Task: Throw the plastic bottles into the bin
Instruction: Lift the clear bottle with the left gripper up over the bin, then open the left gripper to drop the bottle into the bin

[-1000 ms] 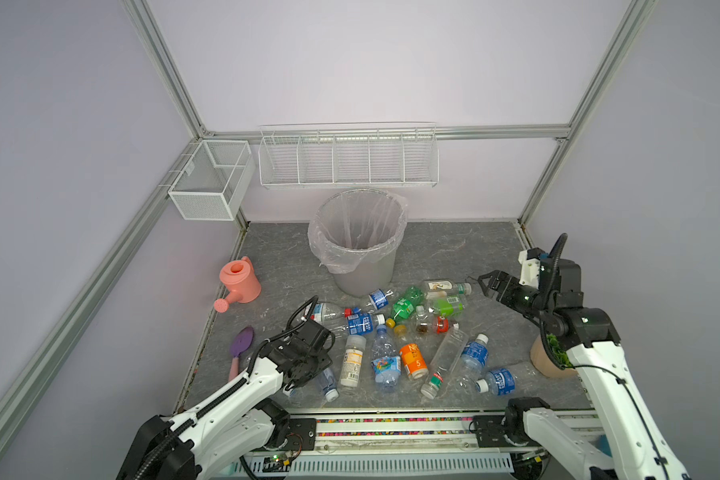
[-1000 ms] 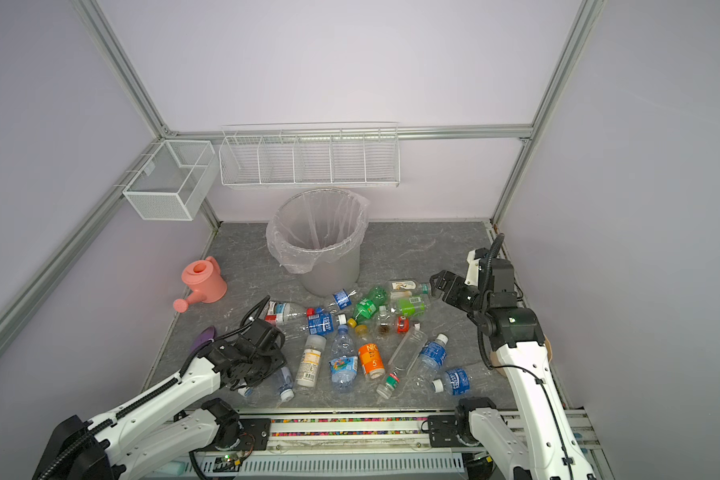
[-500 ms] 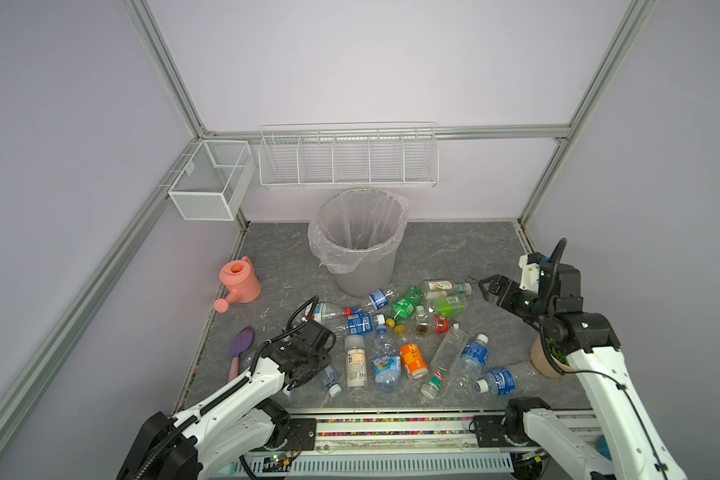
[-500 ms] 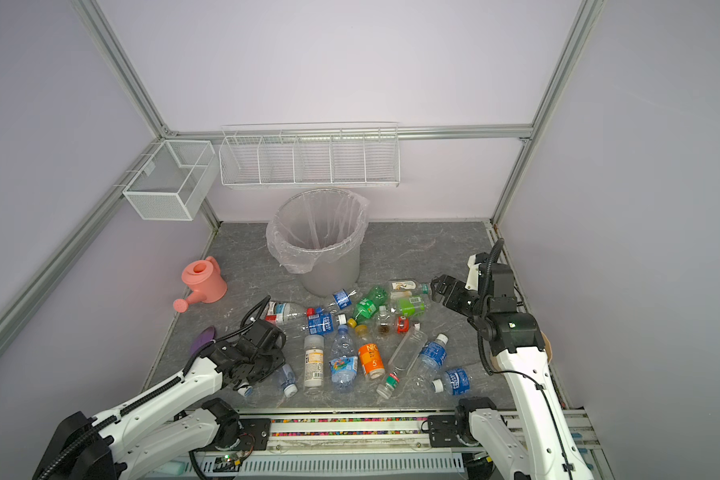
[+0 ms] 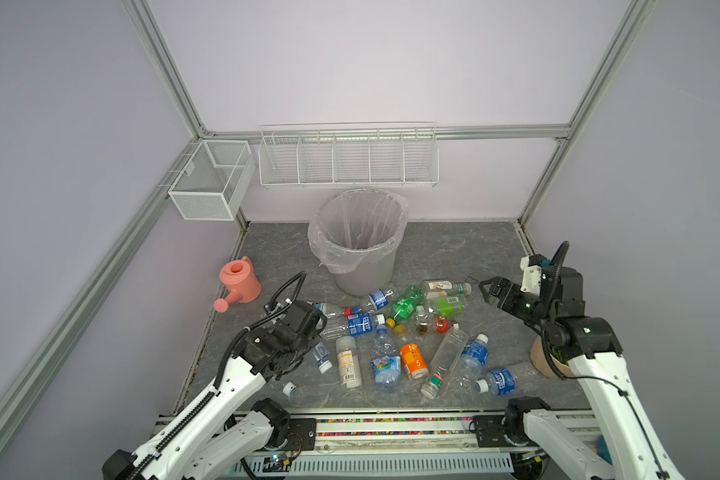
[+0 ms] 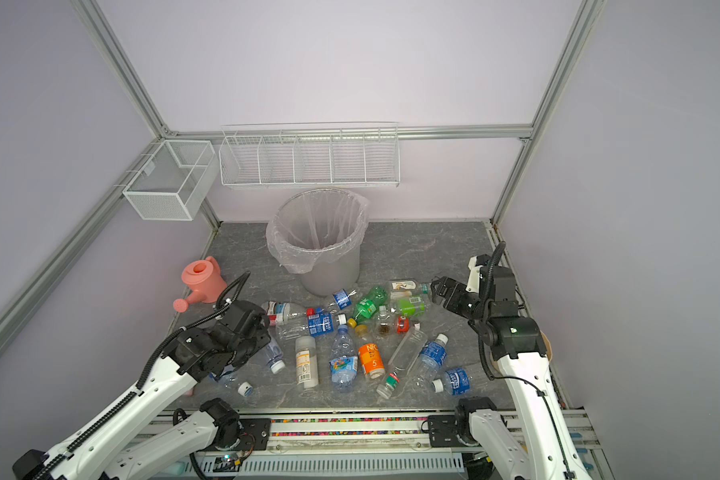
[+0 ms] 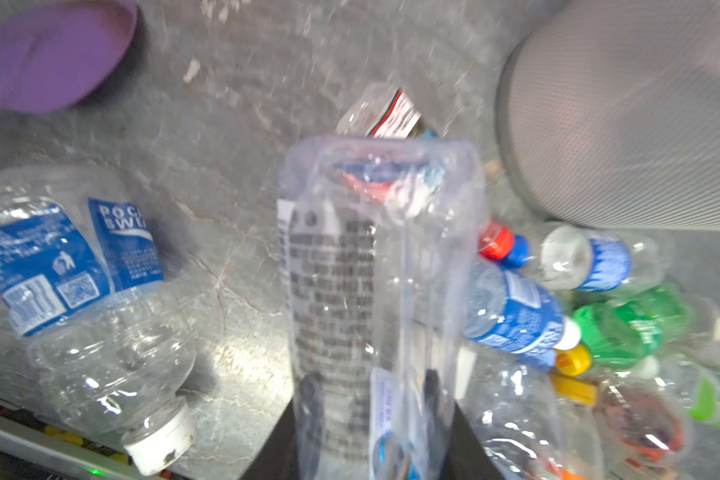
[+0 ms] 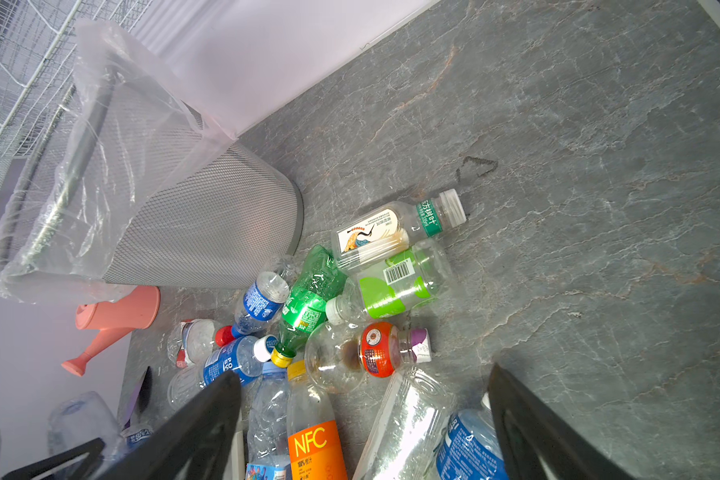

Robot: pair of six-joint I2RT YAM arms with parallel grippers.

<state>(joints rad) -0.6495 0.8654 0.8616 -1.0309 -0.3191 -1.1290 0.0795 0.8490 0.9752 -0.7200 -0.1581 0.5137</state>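
**1. Left gripper** (image 7: 371, 395): We read the jaws as closed in on a clear bottle (image 7: 375, 270), w/ one dark finger showing thru the plastic on each side. In a top view the clear bottle (image 5: 321, 356) sits at the arm tip, at the left edge of the pile. We cannot tell whether it is off the table (image 5: 454, 249).

**2. Right gripper** (image 5: 486, 293): Jaws wide apart, nothing between them. It hangs over the right edge of the pile, just beside the white-label bottle (image 5: 445, 286).

**3. Bottles** (image 5: 385, 357): All others lie on their sides on the table, in front of the bin and between the two arms. These incl. a green bottle (image 5: 404, 307) and an orange NFC bottle (image 5: 412, 360). A blue-label bottle (image 7: 80, 291) lies on the table beside the clamped one.

**4. Bin** (image 5: 364, 266): Upright at back-ctr of the table, w/ a clear liner folded over the rim. The nearest bottle lies just beside its base.

**5. Misc.**: A pink watering can (image 5: 242, 282) stands left of the bin. Wire baskets (image 5: 348, 160) hang on the walls above.
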